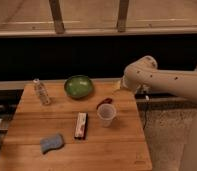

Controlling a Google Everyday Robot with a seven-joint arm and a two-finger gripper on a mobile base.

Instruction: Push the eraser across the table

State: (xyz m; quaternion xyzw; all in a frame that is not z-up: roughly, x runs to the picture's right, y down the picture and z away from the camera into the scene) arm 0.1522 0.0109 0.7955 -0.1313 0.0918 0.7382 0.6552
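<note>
The eraser lies flat near the middle of the wooden table: a slim block with a black base and a white top marked in red, its long side running front to back. My white arm reaches in from the right above the table's back right corner. The gripper sits at the arm's left end, over the table's back edge, well behind and to the right of the eraser and apart from it.
A white cup stands just right of the eraser, with a small red object behind it. A green bowl and a clear bottle stand at the back. A blue sponge lies front left.
</note>
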